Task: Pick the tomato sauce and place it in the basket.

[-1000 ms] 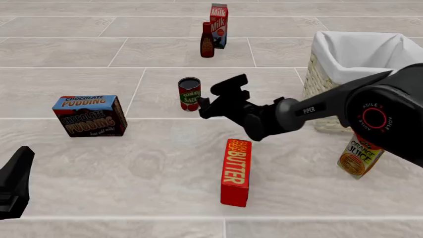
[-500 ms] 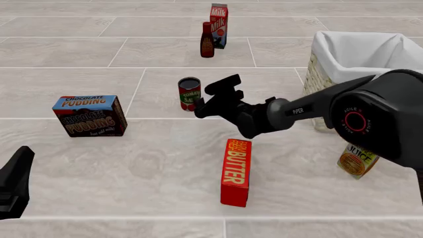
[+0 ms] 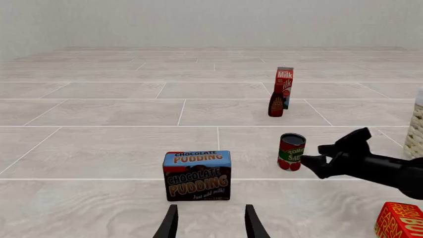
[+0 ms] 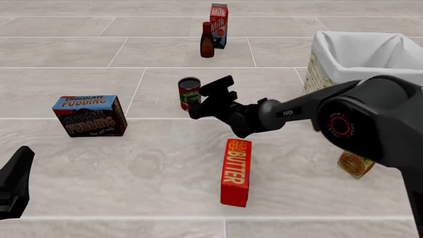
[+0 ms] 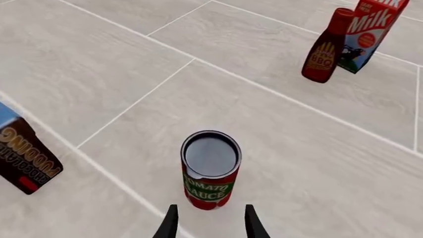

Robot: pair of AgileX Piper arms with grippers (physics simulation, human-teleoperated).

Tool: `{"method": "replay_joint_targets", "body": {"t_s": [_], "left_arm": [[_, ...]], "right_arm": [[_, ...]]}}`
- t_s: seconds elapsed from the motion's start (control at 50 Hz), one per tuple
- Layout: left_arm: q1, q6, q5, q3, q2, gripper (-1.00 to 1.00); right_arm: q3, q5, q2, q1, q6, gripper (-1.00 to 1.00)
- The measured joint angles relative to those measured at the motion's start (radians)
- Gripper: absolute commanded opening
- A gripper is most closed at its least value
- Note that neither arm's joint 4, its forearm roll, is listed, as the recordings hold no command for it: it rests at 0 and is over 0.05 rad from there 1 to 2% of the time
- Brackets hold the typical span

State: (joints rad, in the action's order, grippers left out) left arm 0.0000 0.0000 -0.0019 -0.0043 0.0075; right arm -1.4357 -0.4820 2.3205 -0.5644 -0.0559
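The tomato sauce (image 4: 188, 92) is a small can with a red and green label, standing upright on the tiled floor; it also shows in the wrist views (image 5: 210, 168) (image 3: 291, 151). My right gripper (image 4: 205, 99) is open just to the can's right. In the right wrist view the right gripper (image 5: 210, 221) has the can directly ahead of its fingertips, with nothing between them. The basket (image 4: 321, 74), wicker with a white liner, stands at the far right behind the right arm. At the near left my left gripper (image 3: 211, 226) hangs open and empty, far from the can.
A chocolate pudding box (image 4: 89, 115) sits to the left. A red butter box (image 4: 236, 172) lies in front of the right arm. An orange juice carton (image 4: 357, 164) is partly hidden by the arm. A dark bottle (image 4: 207, 39) and a milk carton (image 4: 219, 19) stand at the back.
My right gripper has moved left toward the can, staying open, and its fingers now reach the can's right side. The can and the left arm have not moved.
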Motion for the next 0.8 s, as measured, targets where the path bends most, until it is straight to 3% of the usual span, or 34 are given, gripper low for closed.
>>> {"method": "replay_joint_targets", "body": {"t_s": [0.8], "left_arm": [[0.000, 0.000, 0.000, 0.000, 0.000, 1.00]], "right_arm": [[-0.111, 0.042, 0.084, 0.003, 0.011, 1.00]]}}
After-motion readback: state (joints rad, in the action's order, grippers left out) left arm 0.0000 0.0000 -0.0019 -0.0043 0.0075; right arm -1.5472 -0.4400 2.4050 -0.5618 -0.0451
